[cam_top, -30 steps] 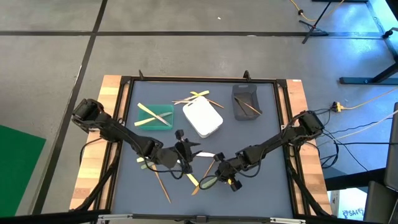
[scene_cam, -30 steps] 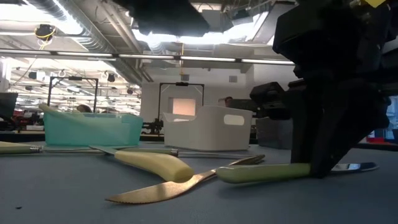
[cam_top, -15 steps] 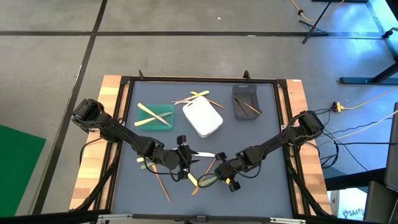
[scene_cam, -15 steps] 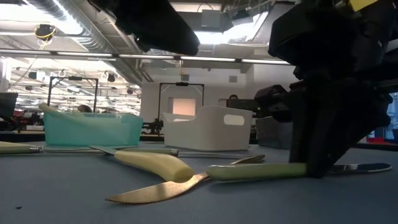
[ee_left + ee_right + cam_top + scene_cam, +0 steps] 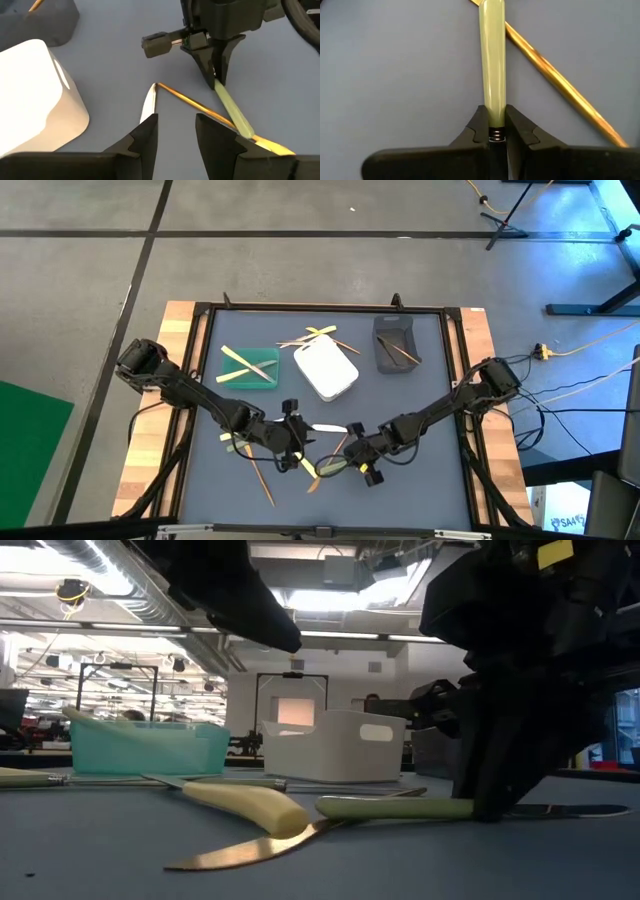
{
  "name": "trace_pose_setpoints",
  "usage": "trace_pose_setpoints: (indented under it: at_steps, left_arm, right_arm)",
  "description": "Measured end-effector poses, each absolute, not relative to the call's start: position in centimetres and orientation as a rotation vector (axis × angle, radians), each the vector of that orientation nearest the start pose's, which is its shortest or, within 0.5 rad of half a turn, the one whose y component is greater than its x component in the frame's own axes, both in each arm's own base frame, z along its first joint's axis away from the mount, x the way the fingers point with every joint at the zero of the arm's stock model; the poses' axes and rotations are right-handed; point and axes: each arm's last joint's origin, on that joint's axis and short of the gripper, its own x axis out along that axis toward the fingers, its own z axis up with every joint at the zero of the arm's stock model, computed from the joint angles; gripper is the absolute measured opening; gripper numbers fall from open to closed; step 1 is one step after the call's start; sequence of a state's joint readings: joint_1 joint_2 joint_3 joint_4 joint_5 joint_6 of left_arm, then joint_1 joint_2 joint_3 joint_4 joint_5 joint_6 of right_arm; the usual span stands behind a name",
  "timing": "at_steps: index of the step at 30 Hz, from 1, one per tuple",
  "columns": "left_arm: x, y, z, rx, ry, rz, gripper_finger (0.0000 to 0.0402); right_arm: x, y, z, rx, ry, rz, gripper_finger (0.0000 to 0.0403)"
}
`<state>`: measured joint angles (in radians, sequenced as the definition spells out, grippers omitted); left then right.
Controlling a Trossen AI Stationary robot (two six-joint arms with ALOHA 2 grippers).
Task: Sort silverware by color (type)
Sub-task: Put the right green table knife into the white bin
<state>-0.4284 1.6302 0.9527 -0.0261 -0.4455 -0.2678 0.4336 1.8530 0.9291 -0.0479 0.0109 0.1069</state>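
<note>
My right gripper [image 5: 352, 459] is shut on a light green-handled utensil [image 5: 492, 60] near the middle of the table's near half. Its handle [image 5: 395, 807] lies about level and crosses an orange-gold utensil [image 5: 555, 75]. Just to its left, my left gripper [image 5: 175, 137] hangs open above the table, tipped down toward the crossed pieces and touching nothing. A white blade [image 5: 148, 102] lies in front of its fingers. A pale yellow-handled knife [image 5: 245, 802] lies flat nearby. More silverware lies in the green tray [image 5: 250, 367], behind the white bin [image 5: 325, 370] and in the grey bin [image 5: 395, 340]. My right gripper pinches the light green handle between its two fingers at the handle's near end [image 5: 493, 117]. The fingers slant down from the table's right. The handle sticks out past the fingertips toward the left, about level and low over the table, and its silvery blade [image 5: 560, 810] shows behind the gripper.
An orange-brown utensil [image 5: 262, 480] and a pale one [image 5: 232, 442] lie on the mat under and beside my left arm. The three bins stand in a row along the far side. A black frame [image 5: 320, 307] rims the mat.
My right gripper has rolled at the wrist. The green handle has swung toward the table's left and come up from a slight tilt to about level. My left gripper has tipped downward and sunk a little toward the crossed utensils, staying open.
</note>
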Motion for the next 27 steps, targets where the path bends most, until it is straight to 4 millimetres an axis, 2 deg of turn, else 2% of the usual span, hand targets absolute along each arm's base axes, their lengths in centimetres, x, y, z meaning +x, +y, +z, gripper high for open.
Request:
trace_pose_setpoints:
  at_steps: [7,16,21,27]
  left_arm:
    - [31.0,-13.2,19.9,-0.059,0.672,-0.038,0.0134]
    - [31.1,-13.2,19.7,-0.060,0.672,-0.035,0.0179]
    - [31.3,-13.6,18.3,-0.042,0.724,-0.050,0.0204]
    - [31.3,-14.8,15.7,0.010,0.799,-0.063,0.0207]
  right_arm:
    - [31.5,13.9,11.8,-0.116,0.963,0.322,0.0019]
    - [32.3,12.8,11.9,-0.083,0.925,0.307,0.0019]
    - [32.4,12.8,12.0,-0.078,0.919,0.310,0.0019]
    - [32.5,12.8,12.1,-0.085,0.904,0.308,0.0019]
